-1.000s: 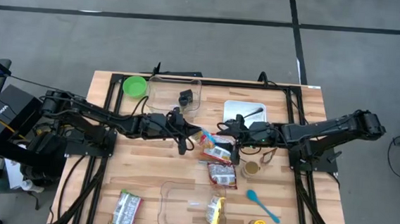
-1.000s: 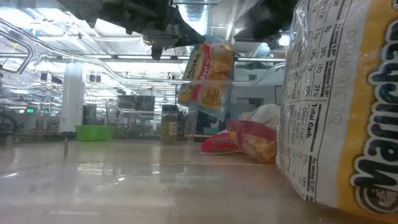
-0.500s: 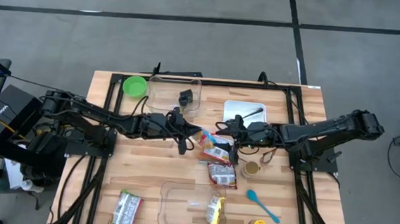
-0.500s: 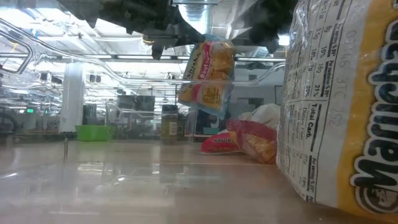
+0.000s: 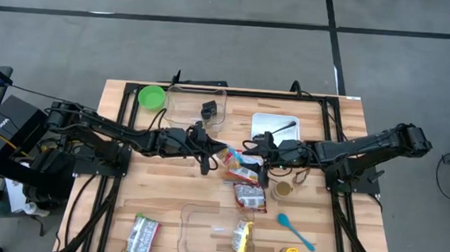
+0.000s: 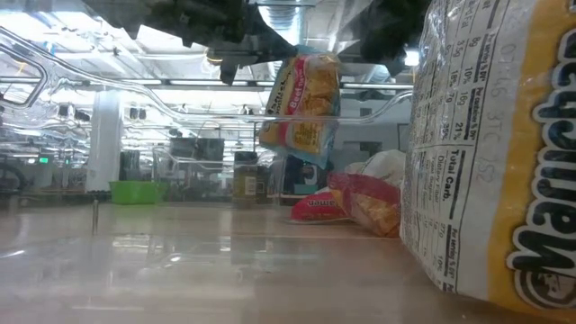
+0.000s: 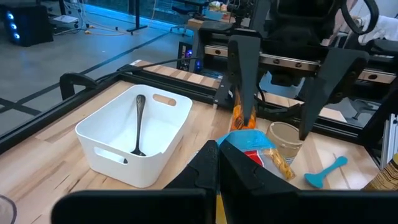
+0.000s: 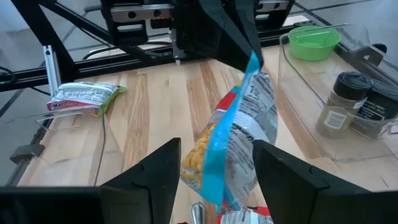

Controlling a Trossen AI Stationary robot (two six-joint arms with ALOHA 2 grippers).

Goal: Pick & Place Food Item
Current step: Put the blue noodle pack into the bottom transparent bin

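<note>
Across the wooden table (image 5: 165, 193) both dark arms are stretched toward the middle, where they meet over a small heap of packets. Toward the near edge a clear container (image 5: 214, 230) is seen with a yellow noodle packet (image 5: 242, 237) at its right end, and at the far side a white bin (image 5: 275, 123) with a utensil inside and a second clear container (image 5: 187, 103) holding spice jars.

Between the arms a blue-edged snack bag (image 5: 237, 156) is held clear of the table; in the low view it (image 6: 301, 103) hangs in the air. The left gripper (image 5: 210, 154) is clenched on one end of the bag, its dark fingers (image 8: 233, 37) pinched on the blue seam. The right gripper (image 5: 263, 167) is released, its fingers spread to either side of the bag with no contact visible. A red packet (image 5: 249, 197) and another bag (image 5: 245, 174) lie on the table just below.

The step in hand appears to be a mid-air handover or carry of the lifted bag. The next move likely calls for the right fingers to be shut on the bag before the left grip is let go, or for the bag to be carried to the near container.
</note>
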